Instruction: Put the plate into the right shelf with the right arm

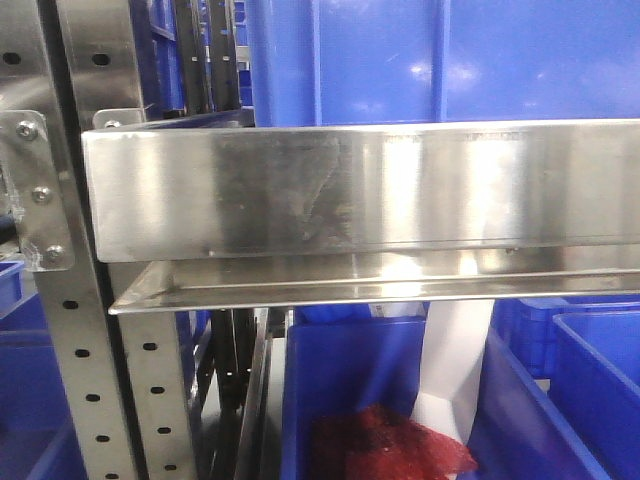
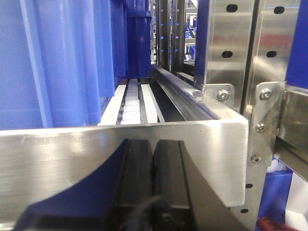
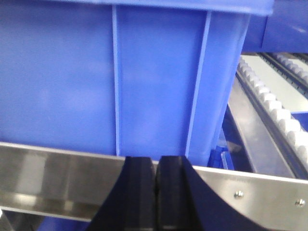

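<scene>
Filling the front camera view, the right shelf (image 1: pixel 350 190) shows its broad steel lip, and every place below is given from this lip. Above and behind it stands a blue bin (image 1: pixel 440 60). Under it another blue bin (image 1: pixel 350 390) holds something red (image 1: pixel 390 445), with a white sheet (image 1: pixel 455 370) just beside. The plate is not seen in any view. The right pincer (image 3: pixel 155 192) is pressed closed just before the lip, nothing between its fingers. The left pincer (image 2: pixel 153 183) is also closed and holds nothing, close before a similar steel lip (image 2: pixel 72 159)
</scene>
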